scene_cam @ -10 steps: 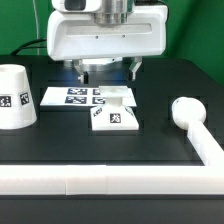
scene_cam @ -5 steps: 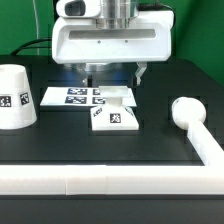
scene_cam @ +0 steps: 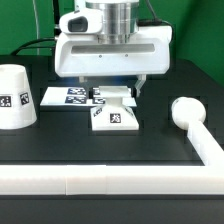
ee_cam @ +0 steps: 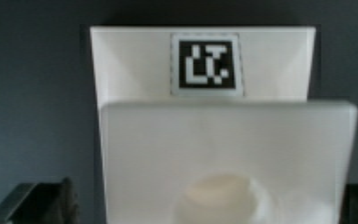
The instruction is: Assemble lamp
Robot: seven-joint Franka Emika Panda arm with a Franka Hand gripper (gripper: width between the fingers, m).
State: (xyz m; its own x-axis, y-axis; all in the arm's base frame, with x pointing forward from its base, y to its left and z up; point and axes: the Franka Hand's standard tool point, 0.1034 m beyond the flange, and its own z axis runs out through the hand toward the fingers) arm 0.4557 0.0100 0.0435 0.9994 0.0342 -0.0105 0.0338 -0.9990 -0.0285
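Note:
The lamp's square white base (scene_cam: 115, 113) lies mid-table with a tag on its front. My gripper (scene_cam: 112, 90) hangs low just above its rear part, jaws open, one finger on each side and not touching it. In the wrist view the base (ee_cam: 202, 120) fills the picture, its tag (ee_cam: 204, 62) at the far side, and my dark fingertips (ee_cam: 34, 205) show at the corners outside its edges, with my gripper (ee_cam: 202, 212) centred over it. The tapered shade (scene_cam: 15, 97) stands at the exterior view's left. The round-headed bulb (scene_cam: 185, 109) lies at the right.
The marker board (scene_cam: 62, 97) lies flat just behind and left of the base, partly under my hand. A long white rail (scene_cam: 100, 180) runs along the front edge and up the right side to the bulb.
My gripper has come down and slightly forward over the base. The fingers now reach to the base's level. The parts have not moved.

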